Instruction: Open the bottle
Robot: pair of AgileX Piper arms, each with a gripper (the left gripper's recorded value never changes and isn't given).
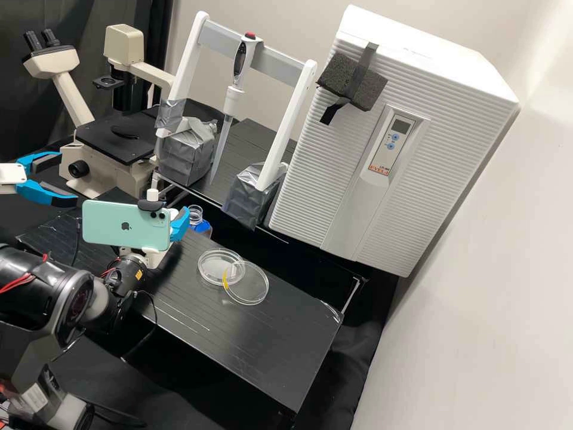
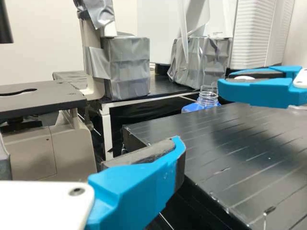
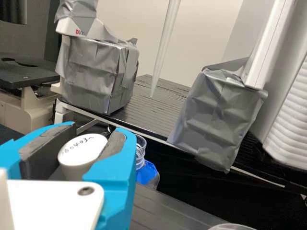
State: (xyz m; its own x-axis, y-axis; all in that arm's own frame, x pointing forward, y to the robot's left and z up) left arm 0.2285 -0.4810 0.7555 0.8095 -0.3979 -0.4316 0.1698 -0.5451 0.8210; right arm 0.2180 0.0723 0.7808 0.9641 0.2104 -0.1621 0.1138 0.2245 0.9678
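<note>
A clear bottle of blue liquid stands at the back edge of the black platform, its neck uncovered. My right gripper is shut on the white cap, just above and beside the bottle. In the high view this gripper is mostly hidden behind a mint-green phone. My left gripper hangs open at the far left near the microscope, holding nothing. The left wrist view has its fingers spread wide, with the bottle farther off across the platform.
Two clear petri dishes lie on the platform in front of the bottle. A pipette hangs from a white stand on taped blocks behind it. A microscope stands at left, a large white appliance at right.
</note>
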